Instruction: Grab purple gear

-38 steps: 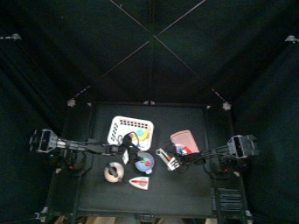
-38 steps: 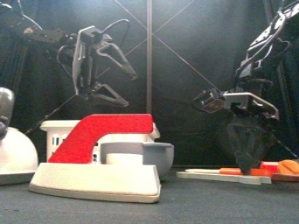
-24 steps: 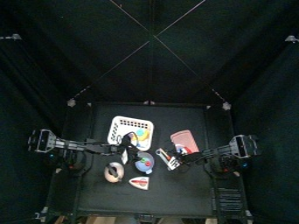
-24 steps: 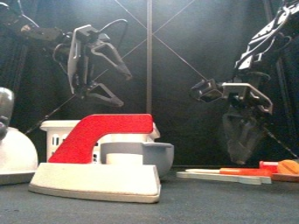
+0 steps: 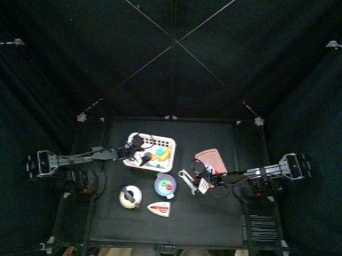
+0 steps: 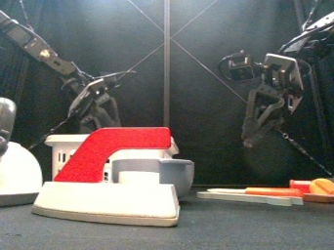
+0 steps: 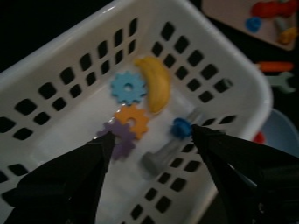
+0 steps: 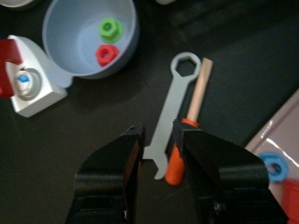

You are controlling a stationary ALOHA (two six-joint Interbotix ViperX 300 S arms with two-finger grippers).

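No readable brand, label or writing shows in any view. Left wrist view: left gripper point(image 7: 149, 188) hangs over the white perforated basket point(image 7: 70, 83), jaws spread wide, nothing between them. Inside the basket lie the purple gear point(image 7: 117, 133), touching an orange gear point(image 7: 132, 119), with a blue gear point(image 7: 126, 87), a yellow banana-shaped piece point(image 7: 153, 79), a small blue knob point(image 7: 180, 128) and a grey bolt-like piece point(image 7: 159, 158) nearby. The top view also shows some of the basket's contents; in the front view the basket point(image 6: 68, 148) sits behind a red-and-white block point(image 6: 111, 176), its inside hidden. Top view: left gripper point(image 5: 132, 149) over the basket point(image 5: 151, 139); right gripper point(image 5: 211, 180) near the table's right side. Right wrist view: right gripper point(image 8: 163, 147) above a white wrench point(image 8: 174, 105) lying just beside an orange-handled tool point(image 8: 187, 122); jaws slightly parted, holding nothing. The same view shows a blue bowl point(image 8: 65, 44) holding a green nut point(image 8: 110, 28) and a red nut point(image 8: 105, 55).
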